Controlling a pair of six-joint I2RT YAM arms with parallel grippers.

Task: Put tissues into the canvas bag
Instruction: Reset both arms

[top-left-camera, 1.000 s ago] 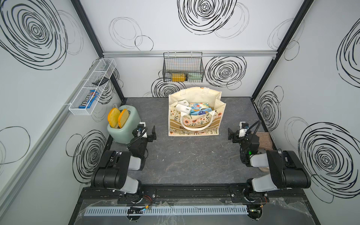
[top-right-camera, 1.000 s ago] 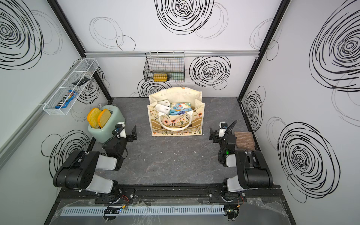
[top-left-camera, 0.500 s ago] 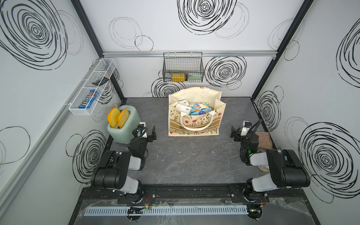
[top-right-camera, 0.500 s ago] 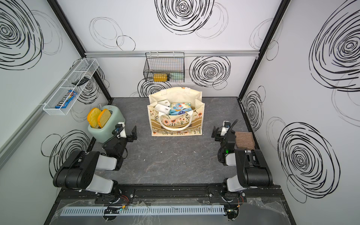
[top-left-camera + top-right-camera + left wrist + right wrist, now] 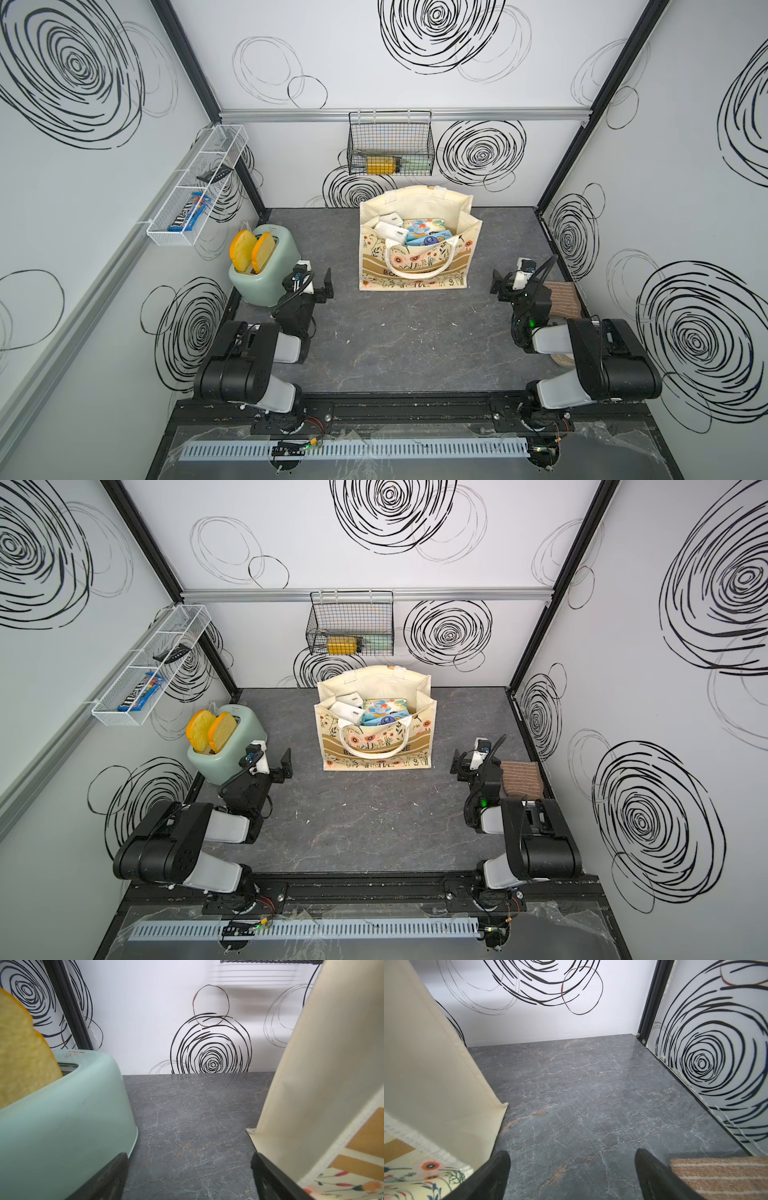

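Both arms sit folded low at the front of the grey table (image 5: 395, 345), forearms pointing toward the rear wall. The left gripper (image 5: 189, 1169) is just beside the green toaster (image 5: 266, 278) and the right gripper (image 5: 573, 1159) beside the brown striped cloth (image 5: 561, 297), each with its jaws spread wide and nothing between them. The canvas bag (image 5: 415, 266) stands upright between them, farther back, with the tissues (image 5: 419, 232) lying inside its open top.
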